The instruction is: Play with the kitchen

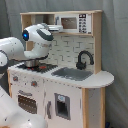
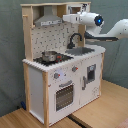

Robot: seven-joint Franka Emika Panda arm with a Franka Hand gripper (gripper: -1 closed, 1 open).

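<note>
The kitchen [image 2: 60, 75] stands on a wooden floor against a grey backdrop, filling most of both exterior views; the oven door and knobs face forward so that an arm can reach them from the front. The arm [image 2: 112, 31] enters from the second exterior view's right and extends level across the counter at upper-shelf height, wrist directed toward the microwave. That placement suggests work on the upper section rather than on the oven below (a judgement only). The gripper [image 2: 70, 18] sits just beside the hood; whether it is released or clenched cannot be told from either view. The sink [image 1: 72, 73] is set in the counter with the black faucet [image 1: 84, 60] rising behind it, where a spout would serve the basin. The microwave [image 1: 75, 22] occupies the top shelf. A small metal pot [image 2: 49, 55] rests on the stovetop [image 2: 50, 60], under the hood and apart from the arm.
</note>
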